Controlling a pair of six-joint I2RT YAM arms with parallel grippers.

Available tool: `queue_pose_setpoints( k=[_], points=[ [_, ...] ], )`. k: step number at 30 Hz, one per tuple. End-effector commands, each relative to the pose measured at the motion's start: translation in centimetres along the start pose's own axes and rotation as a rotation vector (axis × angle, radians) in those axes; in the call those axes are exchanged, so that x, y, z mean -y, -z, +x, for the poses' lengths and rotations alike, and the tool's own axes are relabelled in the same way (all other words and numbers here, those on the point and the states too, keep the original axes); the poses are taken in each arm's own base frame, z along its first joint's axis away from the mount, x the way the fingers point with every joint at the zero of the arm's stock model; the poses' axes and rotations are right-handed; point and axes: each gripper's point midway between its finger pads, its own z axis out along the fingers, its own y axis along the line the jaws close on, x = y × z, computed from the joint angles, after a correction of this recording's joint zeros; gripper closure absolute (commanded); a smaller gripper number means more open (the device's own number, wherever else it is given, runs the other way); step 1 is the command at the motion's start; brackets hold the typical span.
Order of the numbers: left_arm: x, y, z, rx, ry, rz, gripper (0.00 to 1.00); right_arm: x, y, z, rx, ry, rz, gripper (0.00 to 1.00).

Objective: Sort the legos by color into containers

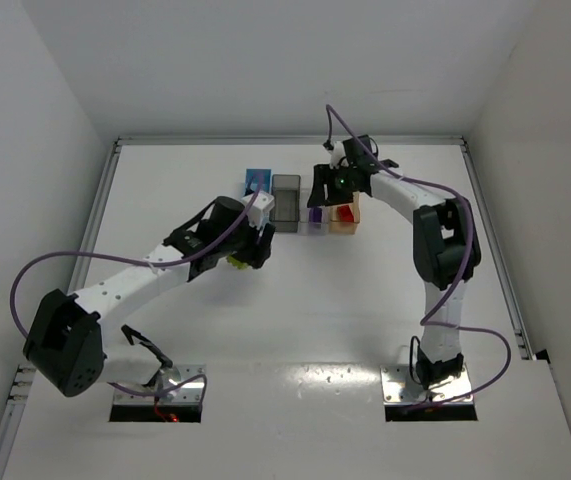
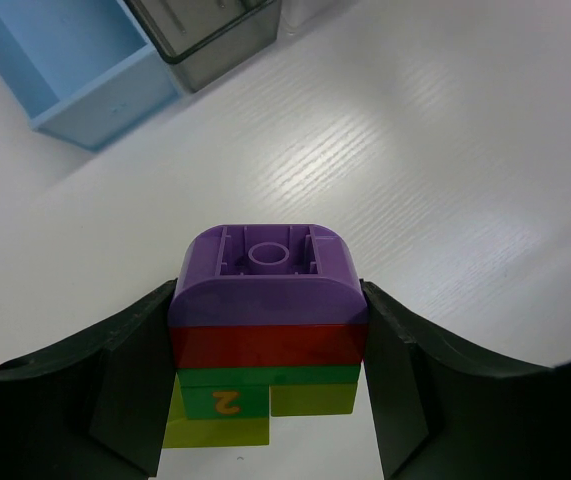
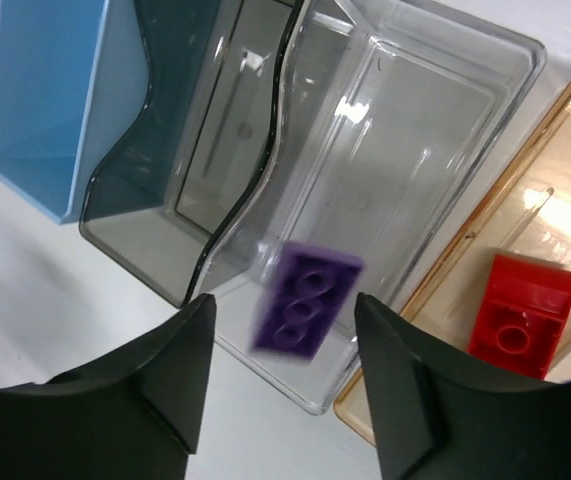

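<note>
Four containers stand side by side in a row near the far edge of the tabletop, about midway along it. From left to right they are the blue container [image 1: 258, 181], the smoky grey container [image 1: 286, 199], the clear container [image 1: 315, 228] and the pale orange container [image 1: 347, 226]. The left gripper [image 2: 268, 300] is over open tabletop on the near side of the blue and grey containers, close to them but apart. Its jaws are closed on a stack of legos [image 2: 265, 345], with both fingers pressing the stack's sides. In the wrist view the stack runs purple at the far end, then red, then dark green bearing a yellow figure 2, with yellow-green nearest the camera. The right gripper [image 3: 282, 300] hangs above the clear container with its jaws parted, gripping nothing. A purple lego [image 3: 310, 290] shows blurred within the clear container's outline, apart from both fingers. Whether it rests on the container's floor cannot be told. A red lego [image 3: 522, 315] lies inside the pale orange container
</note>
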Motion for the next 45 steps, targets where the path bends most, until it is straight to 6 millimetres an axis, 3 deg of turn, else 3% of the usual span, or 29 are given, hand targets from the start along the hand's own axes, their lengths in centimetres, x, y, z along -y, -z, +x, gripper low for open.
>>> queue_pose_setpoints(
  k=[1,8,12,14,15,16,18,22,24,31,35,37,42,45],
  points=[
    [-1.0,0.1,-3.4,0.081,0.109,-0.051,1.00,-0.1,0.1,-1.8,0.056,0.027,0.033,0.39],
    [-4.3,0.1,-3.2,0.088,0.325,-0.235,1.00,-1.0,1.8,-1.8,0.092,0.046,0.042,0.36],
    [-7.4,0.5,-3.1,0.093,0.503,-0.360,1.00,-2.9,4.9,-2.0,0.147,0.097,0.024,0.36],
    [-7.9,0.6,-3.6,0.101,0.544,-0.360,1.00,-5.6,7.1,-2.7,0.197,0.153,-0.022,0.36],
    [-8.3,0.5,-3.3,0.083,0.587,-0.363,1.00,-5.9,7.6,-2.2,0.196,0.170,-0.032,0.36],
    [-8.5,0.1,-3.1,0.067,0.608,-0.362,1.00,-7.8,8.9,-2.4,0.217,0.198,-0.076,0.36],
    [-9.5,0.1,-4.0,0.080,0.679,-0.355,1.00,-10.2,9.4,-1.2,0.201,0.249,-0.148,0.36],
    [-10.5,-0.8,-3.9,0.025,0.824,-0.309,1.00,-15.3,10.5,0.8,0.180,0.330,-0.312,0.36],
    [-11.0,-1.3,-4.4,0.013,0.894,-0.278,1.00,-16.7,10.2,1.6,0.168,0.352,-0.345,0.36],
    [-12.5,-1.3,-6.9,0.044,1.060,-0.200,1.00,-18.0,7.3,3.3,0.127,0.287,-0.364,0.36],
    [-12.8,-0.9,-7.5,0.051,1.145,-0.149,1.00,-18.5,5.9,2.6,0.144,0.242,-0.338,0.36],
    [-13.9,-0.6,-7.4,0.064,1.183,-0.159,1.00,-19.0,5.1,2.1,0.135,0.193,-0.336,0.36],
    [-16.8,1.8,-6.9,0.153,1.256,-0.269,1.00,-21.7,3.0,2.5,0.088,0.129,-0.373,0.36],
    [-18.1,3.6,-6.3,0.204,1.287,-0.325,1.00,-24.2,1.9,1.1,0.111,0.118,-0.394,0.36]
  ],
)
